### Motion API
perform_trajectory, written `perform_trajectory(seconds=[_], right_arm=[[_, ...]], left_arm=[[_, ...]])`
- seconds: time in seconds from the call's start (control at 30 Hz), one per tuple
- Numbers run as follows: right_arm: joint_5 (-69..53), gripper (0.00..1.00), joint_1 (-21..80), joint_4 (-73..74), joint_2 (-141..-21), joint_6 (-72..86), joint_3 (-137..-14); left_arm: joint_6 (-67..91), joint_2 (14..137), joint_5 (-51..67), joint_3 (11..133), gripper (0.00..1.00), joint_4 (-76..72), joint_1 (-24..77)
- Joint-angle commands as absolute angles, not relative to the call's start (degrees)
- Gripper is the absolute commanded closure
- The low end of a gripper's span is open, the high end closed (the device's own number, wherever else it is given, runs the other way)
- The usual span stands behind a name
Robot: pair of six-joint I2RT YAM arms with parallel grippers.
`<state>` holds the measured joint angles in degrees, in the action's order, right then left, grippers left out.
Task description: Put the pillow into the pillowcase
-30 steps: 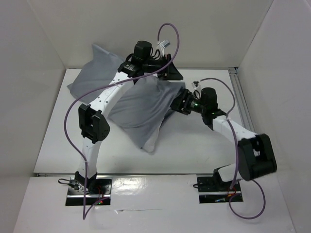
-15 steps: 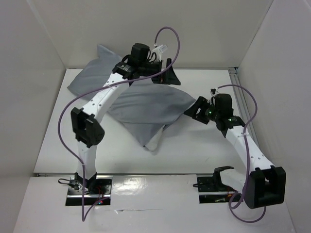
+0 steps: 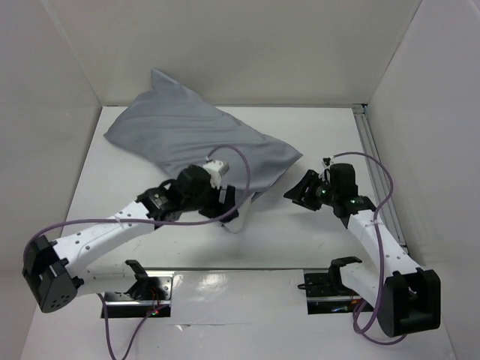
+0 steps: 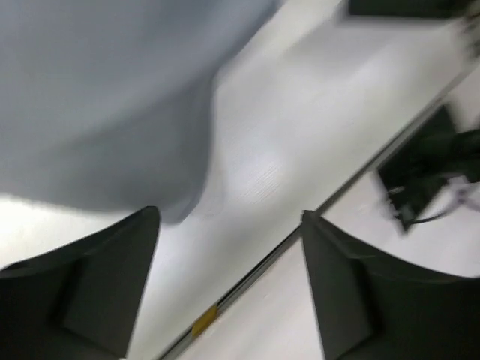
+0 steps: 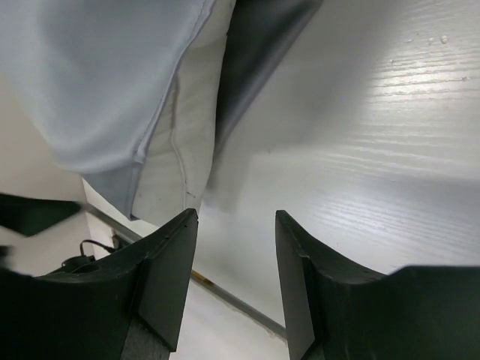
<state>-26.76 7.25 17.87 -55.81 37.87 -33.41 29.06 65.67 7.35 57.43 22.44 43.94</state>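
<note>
White table (image 3: 315,142), plump grey pillowcase (image 3: 195,139), white pillow (image 5: 161,165) edge peeking out

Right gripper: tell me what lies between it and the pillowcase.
Only bare table, nothing else. The top view shows a short white strip separating the right gripper from the pillowcase; the right wrist view agrees.

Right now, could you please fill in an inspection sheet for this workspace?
Surface: glossy white table.
Job's things: grey pillowcase lies toward the back left; white pillow edge peeks from its near opening.
Clutter: nothing seen.
Grippers: left gripper open, empty, by the pillowcase's near end; right gripper open, empty, near its right corner.
Cables: purple cables loop along both arms.
Surroundings: white walls on three sides.
</note>
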Motion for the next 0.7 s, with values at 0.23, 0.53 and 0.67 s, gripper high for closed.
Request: perform_trajectory(seconds=[0.23,0.53,0.67], right_arm=[[-30.41,0.46,9.23,11.51,-59.24,39.29,-33.40],[-30.41,0.45,10.28,10.99,-59.77,39.81,-33.93],[-29.79,0.45,10.28,10.99,-59.77,39.81,-33.93]], left_arm=[[36.12,69.08,-17.48,46.05,0.23,12.21,53.00],[33.75,75.23,-18.37,48.43,0.32,12.22,51.95],[33.75,75.94,-18.37,48.96,0.42,12.74,51.94]])
